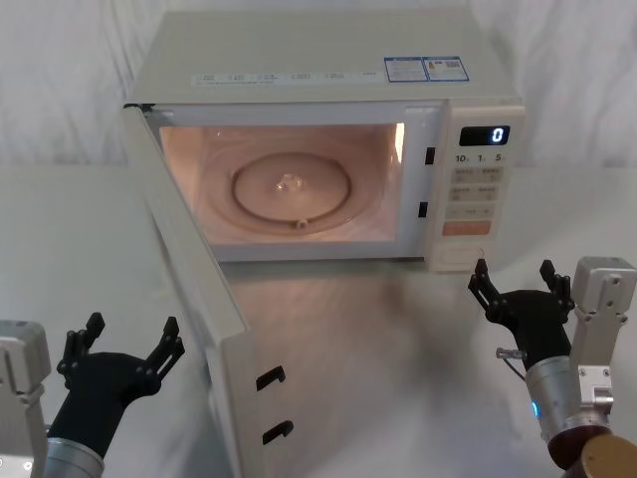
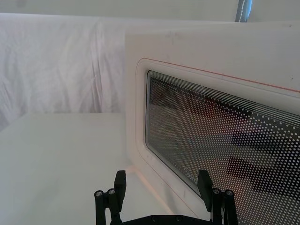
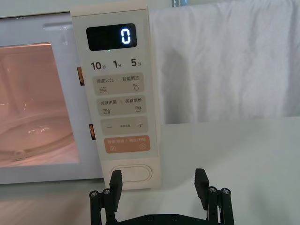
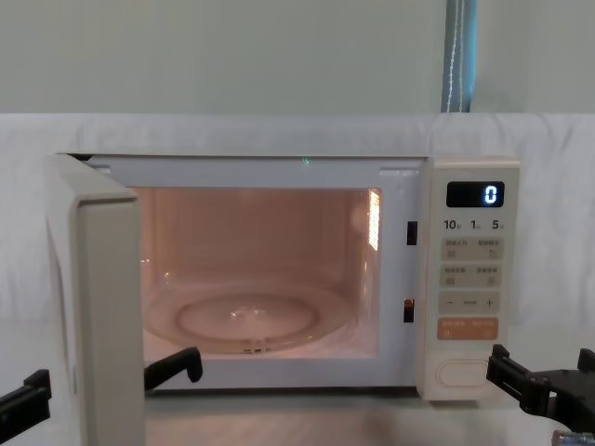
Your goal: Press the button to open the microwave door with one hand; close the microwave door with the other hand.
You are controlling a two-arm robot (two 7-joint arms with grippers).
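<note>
White cloth covers the table and backdrop. Right gripper point(image 1: 518, 282) hangs w/ fingers spread, holding nothing, just in front of the button point(image 3: 131, 174) at the bottom of the keypad. Left gripper point(image 1: 124, 343) is likewise spread and empty, beside the outer face of the microwave door point(image 1: 194, 289). Door stands swung wide, free edge pointing toward the robot, long axis horizontal; microwave point(image 1: 328, 70) cavity lit. Opening looks done; closing remains.

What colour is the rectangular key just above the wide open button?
Orange key, above the cream button; the right wrist view shows it best.
</note>
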